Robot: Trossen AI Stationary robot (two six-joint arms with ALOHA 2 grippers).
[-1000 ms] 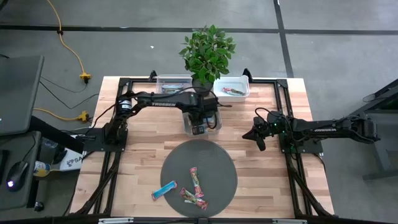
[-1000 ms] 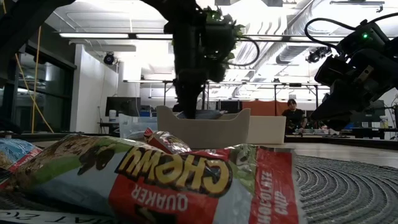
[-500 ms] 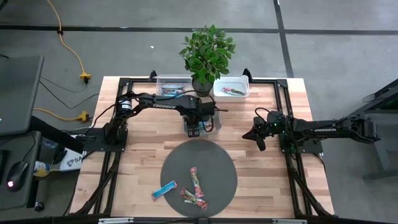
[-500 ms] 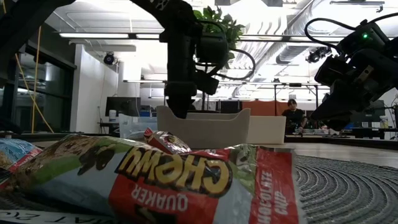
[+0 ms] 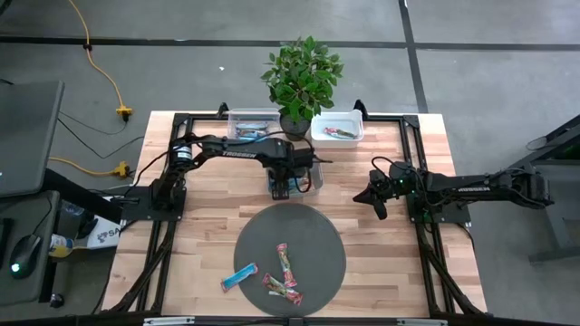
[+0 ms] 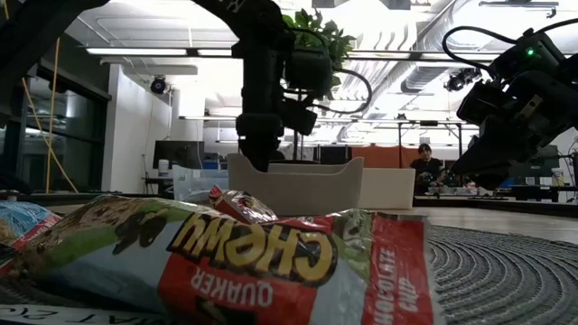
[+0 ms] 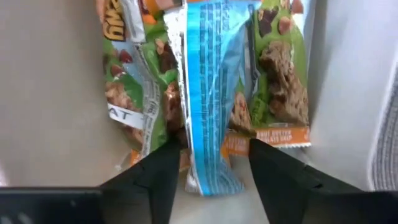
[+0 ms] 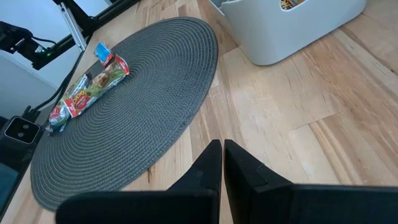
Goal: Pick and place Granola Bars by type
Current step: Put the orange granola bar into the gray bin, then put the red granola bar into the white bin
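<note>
From above, the left gripper (image 5: 288, 181) hangs over the clear rectangular plastic bin (image 5: 314, 182) at mid-counter. Only its wrist view shows the contents: a shiny blue wrapped granola bar (image 7: 210, 93) lying on green-and-orange wrapped bars (image 7: 278, 74), between parted fingers (image 7: 158, 174) (not gripping it). The right gripper (image 8: 222, 163), fingers pressed together, hovers beside the round grey woven mat (image 8: 143, 118).

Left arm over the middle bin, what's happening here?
The left claw is down in the clear middle bin, fingers apart around a blue granola bar lying on green-wrapped bars; it looks like a drop-off. Three bars wait on the round grey mat. The right claw is shut and parked above the bare wood beside the mat, holding nothing.
</note>
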